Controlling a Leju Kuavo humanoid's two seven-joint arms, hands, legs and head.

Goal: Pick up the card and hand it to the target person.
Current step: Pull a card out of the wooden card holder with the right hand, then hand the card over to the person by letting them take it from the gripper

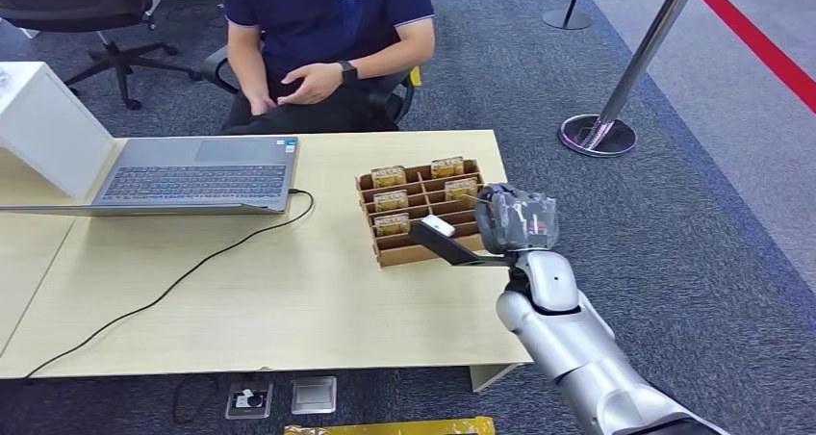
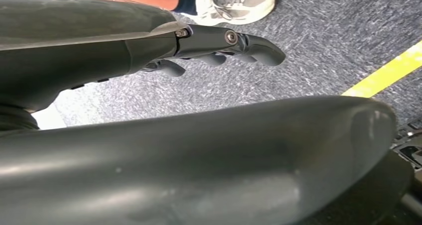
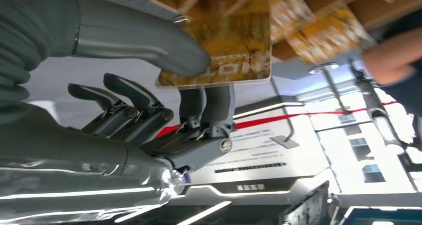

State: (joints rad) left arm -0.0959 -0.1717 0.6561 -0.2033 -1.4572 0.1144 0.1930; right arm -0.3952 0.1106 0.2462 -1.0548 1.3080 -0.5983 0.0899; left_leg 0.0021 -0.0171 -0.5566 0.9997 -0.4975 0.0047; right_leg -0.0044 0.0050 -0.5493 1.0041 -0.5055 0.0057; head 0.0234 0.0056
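Note:
My right hand (image 1: 516,219) is raised over the right end of the wooden card rack (image 1: 423,255) on the table. It pinches a yellow patterned card (image 3: 234,46) between the thumb (image 3: 149,38) and a finger. In the head view that card (image 1: 438,227) shows edge-on, just left of the hand. More yellow cards (image 1: 389,177) stand in the rack's slots. The person (image 1: 327,40) sits behind the table, hands in the lap. My left hand (image 2: 219,48) hangs by my side over grey carpet, its fingers slightly curled with nothing in them.
An open laptop (image 1: 192,173) with a black cable (image 1: 173,286) lies at the table's left. A white box (image 1: 48,122) stands beside it. A stanchion post (image 1: 616,98) and red belt (image 1: 760,45) stand on the carpet at right. A person's shoe (image 2: 239,3) is near my left hand.

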